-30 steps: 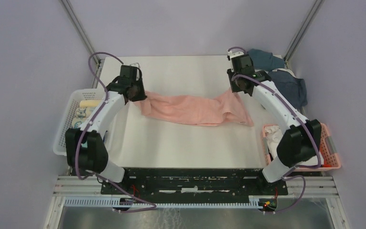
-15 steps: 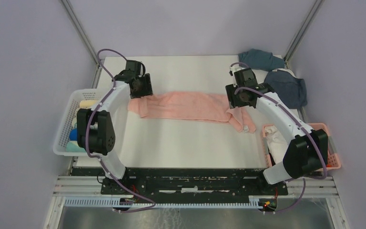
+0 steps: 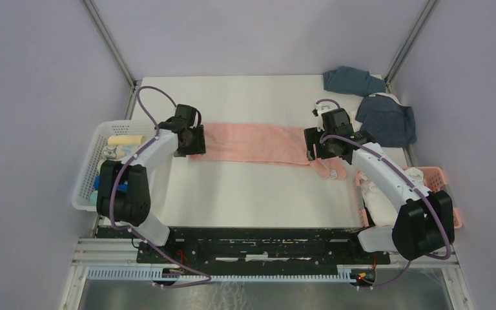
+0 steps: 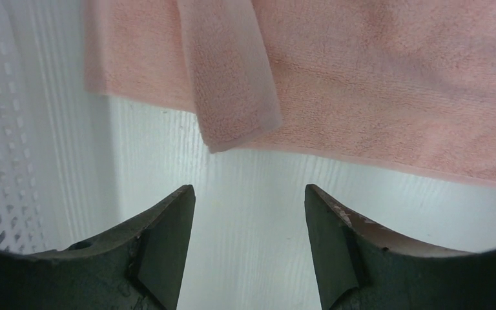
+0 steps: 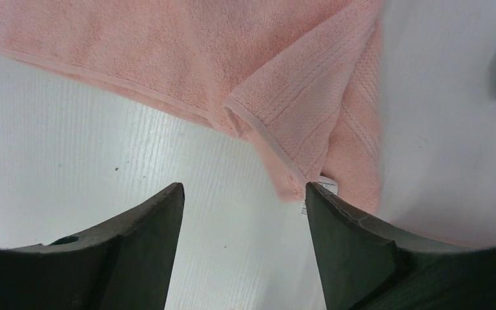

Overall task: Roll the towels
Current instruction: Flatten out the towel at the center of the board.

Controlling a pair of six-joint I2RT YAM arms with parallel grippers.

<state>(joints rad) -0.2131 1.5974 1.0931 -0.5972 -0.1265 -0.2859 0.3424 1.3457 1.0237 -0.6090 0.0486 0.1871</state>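
Across the bench [image 3: 252, 187], the pink towel [image 3: 258, 143] lies spread lengthwise, a corner folded over at each end. Left pincer [image 4: 248, 213] and right pincer [image 5: 244, 206] hover released, jaws apart, above those ends, grasping nothing.

Top cam: fixed, high, behind arm bases [image 3: 150, 231], looks down + fwd over whole table [image 3: 258, 187]; far off. L wrist cam: v. close, aimed down past L fingers [image 4: 161, 252] at towel [image 4: 387, 84] left end, basket [image 4: 0, 129] at edge. R wrist cam: same, past R fingers [image 5: 135, 245], towel right end. Shared by all 3: towel, table.
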